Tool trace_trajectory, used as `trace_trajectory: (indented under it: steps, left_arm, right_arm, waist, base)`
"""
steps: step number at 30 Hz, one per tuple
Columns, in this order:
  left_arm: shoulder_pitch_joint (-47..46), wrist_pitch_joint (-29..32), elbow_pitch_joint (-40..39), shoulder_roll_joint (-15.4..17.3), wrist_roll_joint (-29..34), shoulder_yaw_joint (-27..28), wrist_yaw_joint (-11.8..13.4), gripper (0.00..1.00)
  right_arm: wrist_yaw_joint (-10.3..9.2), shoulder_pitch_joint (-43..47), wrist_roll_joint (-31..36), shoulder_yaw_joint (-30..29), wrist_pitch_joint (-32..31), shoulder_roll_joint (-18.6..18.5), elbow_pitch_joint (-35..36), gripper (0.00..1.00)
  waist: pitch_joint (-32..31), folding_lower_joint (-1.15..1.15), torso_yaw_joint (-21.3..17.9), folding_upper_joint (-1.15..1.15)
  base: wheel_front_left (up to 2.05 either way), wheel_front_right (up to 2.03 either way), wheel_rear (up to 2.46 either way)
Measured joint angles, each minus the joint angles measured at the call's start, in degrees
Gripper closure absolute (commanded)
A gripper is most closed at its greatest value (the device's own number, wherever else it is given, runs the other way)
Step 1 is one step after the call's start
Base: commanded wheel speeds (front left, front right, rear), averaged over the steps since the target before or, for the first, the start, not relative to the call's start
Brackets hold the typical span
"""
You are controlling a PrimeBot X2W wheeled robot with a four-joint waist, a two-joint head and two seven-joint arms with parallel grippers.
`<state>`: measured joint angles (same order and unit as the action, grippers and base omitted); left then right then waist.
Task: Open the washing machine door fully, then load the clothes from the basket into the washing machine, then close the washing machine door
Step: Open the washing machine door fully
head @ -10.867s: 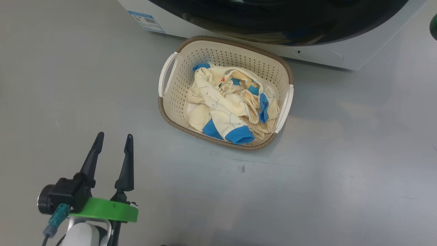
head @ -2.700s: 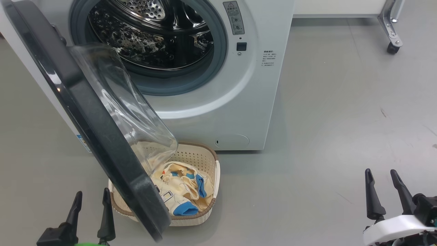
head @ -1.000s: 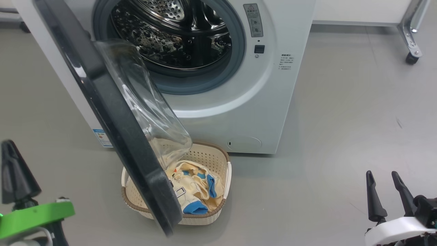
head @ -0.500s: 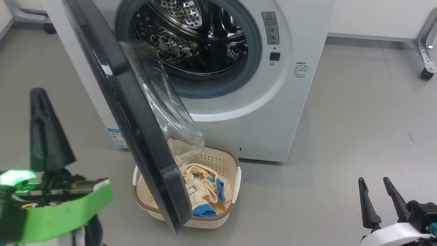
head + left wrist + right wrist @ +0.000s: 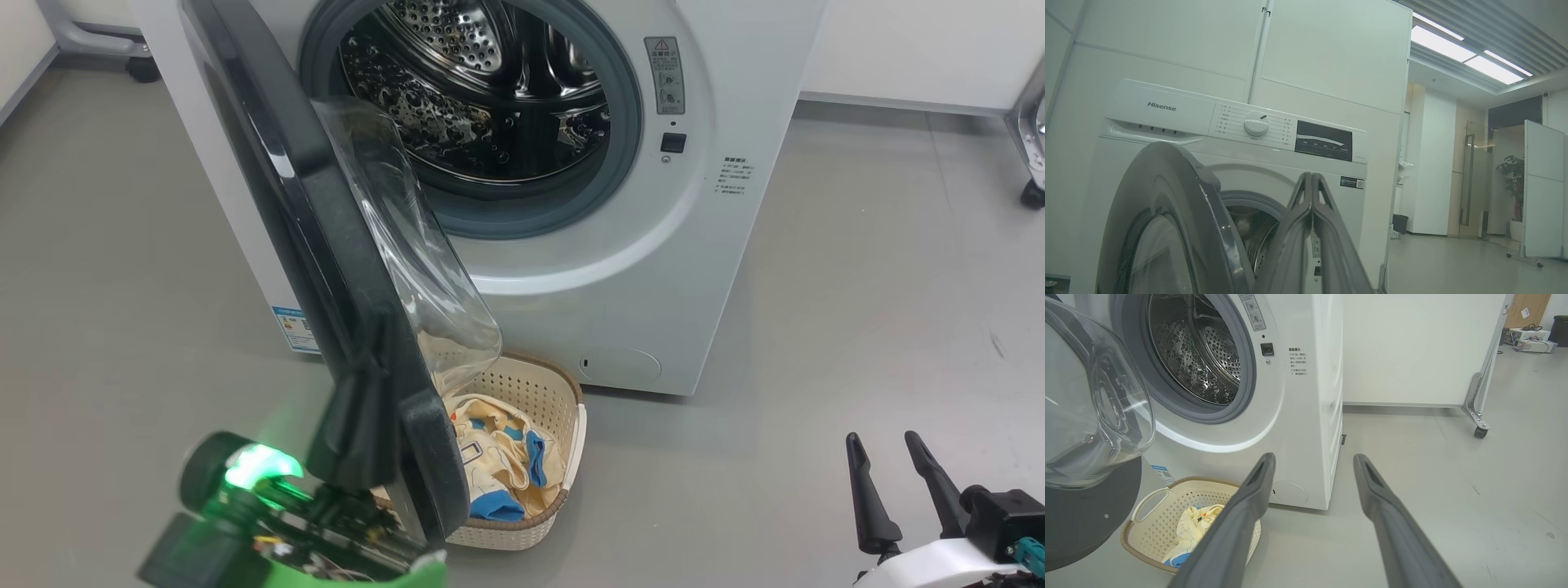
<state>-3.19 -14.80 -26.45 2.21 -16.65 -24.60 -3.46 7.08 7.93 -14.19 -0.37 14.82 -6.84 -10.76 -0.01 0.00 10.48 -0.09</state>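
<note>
Hanging ajar, the washing machine door (image 5: 318, 245) shows black rim, bulging glass.

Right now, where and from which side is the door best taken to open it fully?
The door stands partly open. Take its black rim at the low free end, farthest from the machine, probably the best leverage. Come from the glass side and push left; the bulging glass offers no hold. The shut left hand is near that rim.

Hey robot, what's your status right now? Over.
Left gripper shut, beside the black-rimmed round glass door; right gripper open, empty. Door part open, hanging over the cream perforated basket of cream-yellow clothes.
</note>
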Motion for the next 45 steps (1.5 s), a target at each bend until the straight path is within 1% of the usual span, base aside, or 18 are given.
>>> trace_trajectory:
  steps: [5, 15, 20, 28, 37, 44, 45]
  left_arm:
    - [1.7, 1.7, 1.9, 0.4, 0.0, -4.1, -1.5, 1.00]
    - [3.3, 5.0, 5.1, 1.6, 0.1, -9.3, -2.2, 1.00]
    - [3.5, 6.2, 6.9, 2.4, 1.2, -11.1, -2.4, 1.00]
    - [3.6, 7.6, 10.5, 2.4, 2.1, -10.9, -2.3, 1.00]
    - [3.5, 8.2, 13.2, 2.3, 3.3, -9.0, 0.1, 1.00]
    - [3.4, 8.2, 14.8, 1.9, 3.6, -9.2, 0.7, 1.00]
    - [3.4, 8.2, 15.0, 1.8, 3.6, -9.1, 1.2, 1.00]
  right_arm:
    - [0.00, 0.0, 0.0, 0.0, 0.0, 0.0, -0.2, 0.00]
    - [0.00, 0.0, 0.0, 0.0, 0.0, 0.1, -0.4, 0.00]
    - [0.00, 0.0, -0.3, 0.0, 0.0, 0.1, -0.4, 0.00]
    - [0.00, 0.0, -0.3, -0.3, 0.0, 0.1, -0.5, 0.00]
    - [0.00, -0.1, -0.3, -0.4, 0.0, 0.1, -0.7, 0.00]
    - [0.00, -0.2, -0.3, -0.8, 0.0, 0.2, -0.9, 0.00]
    - [0.00, -0.2, -0.3, -0.7, 0.0, 0.2, -0.9, 0.00]
  waist:
    - [0.0, 0.00, 0.1, 0.00]
    - [0.6, 0.00, 0.3, 0.00]
    - [1.1, 0.00, 0.5, 0.00]
    - [1.8, 0.00, 1.0, 0.00]
    - [2.4, 0.00, 1.9, 0.00]
    - [2.2, 0.00, 2.7, 0.00]
    - [2.2, 0.00, 2.8, 0.00]
  base:
    - [0.00, 0.00, 0.00]
    - [0.00, 0.00, 0.00]
    - [0.00, 0.00, 0.00]
    - [0.00, 0.00, 0.00]
    - [0.00, 0.00, 0.00]
    - [0.00, 0.00, 0.00]
    - [0.00, 0.00, 0.00]
